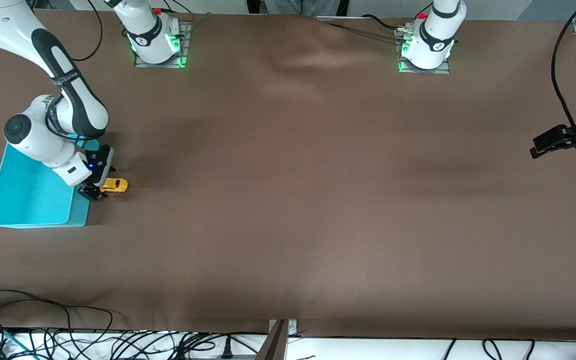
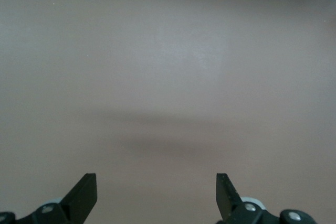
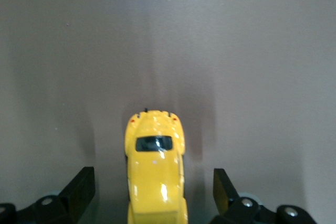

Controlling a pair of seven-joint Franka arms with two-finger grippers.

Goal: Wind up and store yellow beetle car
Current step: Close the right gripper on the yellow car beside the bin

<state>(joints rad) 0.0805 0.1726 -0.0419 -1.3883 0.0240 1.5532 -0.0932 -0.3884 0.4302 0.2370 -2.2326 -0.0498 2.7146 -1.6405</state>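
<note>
Yellow beetle car (image 1: 114, 185) sits on the table (image 1: 288, 200) near the right arm's end, just beside a turquoise bin (image 1: 28, 195). Right end effector (image 3: 153, 195) straddles it, fingers wide, not touching. Left end effector (image 2: 156, 195) waits wide over the left arm's table edge.

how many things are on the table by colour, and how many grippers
yellow: 1, the yellow beetle car
turquoise: 1, the turquoise bin
black grippers: 2, the right gripper open around the car, the left gripper open over bare table
total: 4
</note>
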